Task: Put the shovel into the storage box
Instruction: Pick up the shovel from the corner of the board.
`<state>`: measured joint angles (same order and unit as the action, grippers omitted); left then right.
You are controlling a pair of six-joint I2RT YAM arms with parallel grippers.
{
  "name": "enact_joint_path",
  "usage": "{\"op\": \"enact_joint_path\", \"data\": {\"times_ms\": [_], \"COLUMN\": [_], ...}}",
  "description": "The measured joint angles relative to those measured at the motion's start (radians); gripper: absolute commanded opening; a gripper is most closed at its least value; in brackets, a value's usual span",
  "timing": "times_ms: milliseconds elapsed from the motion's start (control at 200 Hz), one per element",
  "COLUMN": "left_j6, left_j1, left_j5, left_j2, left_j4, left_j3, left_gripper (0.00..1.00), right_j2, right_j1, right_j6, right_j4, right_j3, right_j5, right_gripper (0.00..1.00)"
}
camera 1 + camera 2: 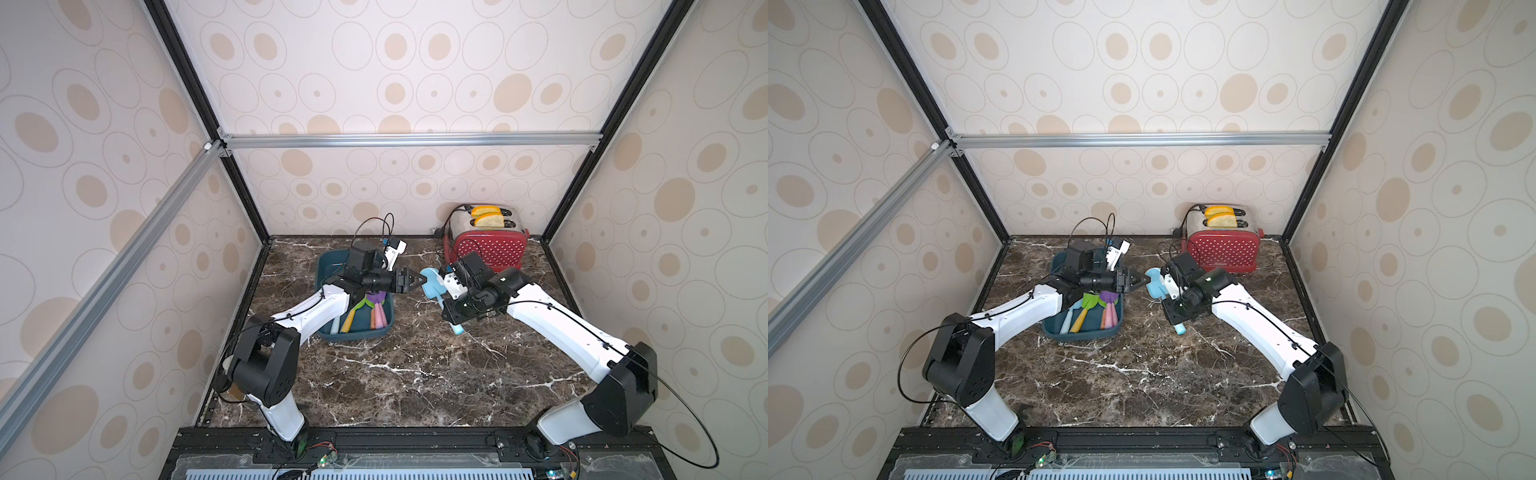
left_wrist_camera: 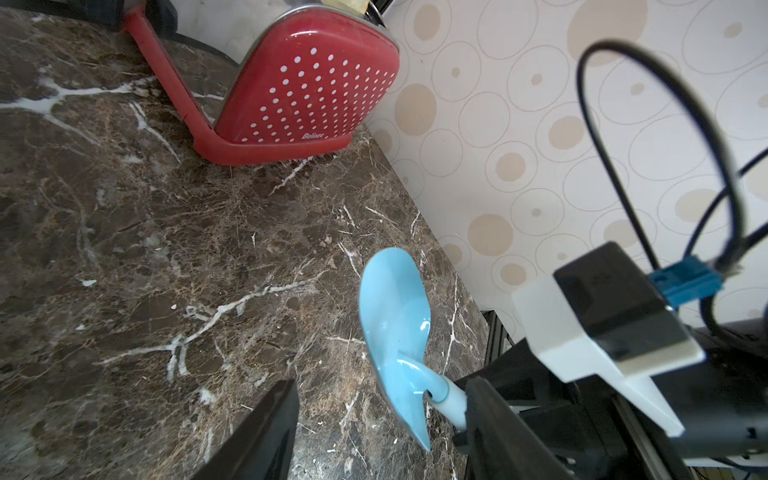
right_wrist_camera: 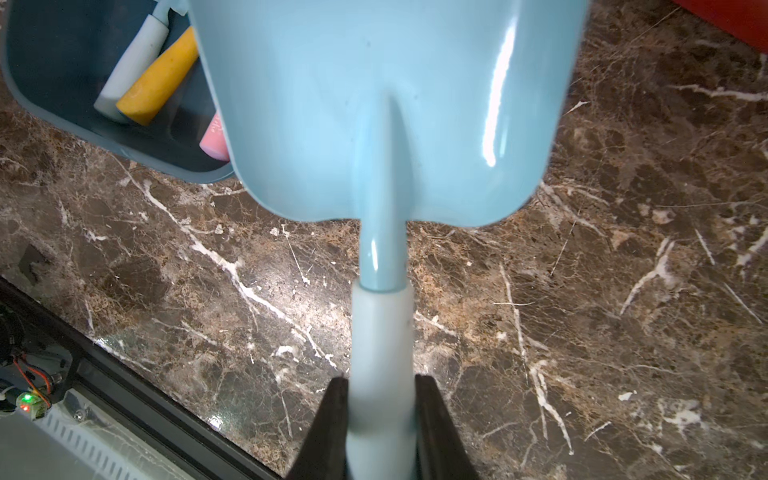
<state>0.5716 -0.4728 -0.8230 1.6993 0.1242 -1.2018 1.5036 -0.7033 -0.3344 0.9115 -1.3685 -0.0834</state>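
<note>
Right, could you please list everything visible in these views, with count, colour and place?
shovel: one, light blue, held above the table between the storage box and the toaster
storage box: one, dark teal, on the table, partly under the left arm
toy tools: four handles show (pale blue, yellow, orange, pink), plus green and purple blades, lying inside the storage box
toaster: one, red with white dots, at the table's far edge near the right wall
bread slices: two, yellow-crusted, in the toaster's slots
table: one, dark brown marble, under everything
left gripper: one, black, open, beside the shovel's blade
right gripper: one, black, shut on the shovel's handle
</note>
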Motion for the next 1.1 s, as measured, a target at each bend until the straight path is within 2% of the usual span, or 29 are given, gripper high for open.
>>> {"op": "enact_joint_path", "data": {"times_ms": [85,255,456,676,861,936,1007,1097], "left_j6": [0.008,0.045,0.134,0.236,0.265,0.27,0.274,0.278], "left_j1": [-0.003,-0.008,-0.013,-0.013,-0.013,-0.013,-0.014,-0.014], "left_j5": [0.003,-0.006,-0.044,-0.062,-0.048,-0.047,-0.047,-0.048], "left_j2": [0.007,0.018,0.037,0.043,0.048,0.048,0.048,0.048], "left_j4": [0.01,0.054,0.188,0.28,0.309,0.32,0.329,0.339], "left_j3": [0.002,0.017,0.058,0.096,0.098,0.098,0.098,0.098], "left_gripper": [0.59,0.33,0.3,0.06,0.06,0.06,0.07,0.07], "right_j2": [0.001,0.006,0.018,0.057,0.081,0.083,0.083,0.083], "right_j1": [-0.012,-0.034,-0.058,-0.082,-0.104,-0.111,-0.117,-0.138], "right_j6": [0.0,-0.002,-0.003,-0.003,-0.003,-0.003,-0.004,-0.006], "right_j4": [0.005,0.011,0.025,0.041,0.058,0.066,0.073,0.079], "right_j3": [-0.007,-0.037,-0.053,-0.068,-0.096,-0.105,-0.113,-0.119], "right_j5": [0.008,0.026,0.067,0.129,0.201,0.222,0.249,0.3], "right_gripper": [0.0,0.0,0.0,0.02,0.05,0.12,0.24,0.28]}}
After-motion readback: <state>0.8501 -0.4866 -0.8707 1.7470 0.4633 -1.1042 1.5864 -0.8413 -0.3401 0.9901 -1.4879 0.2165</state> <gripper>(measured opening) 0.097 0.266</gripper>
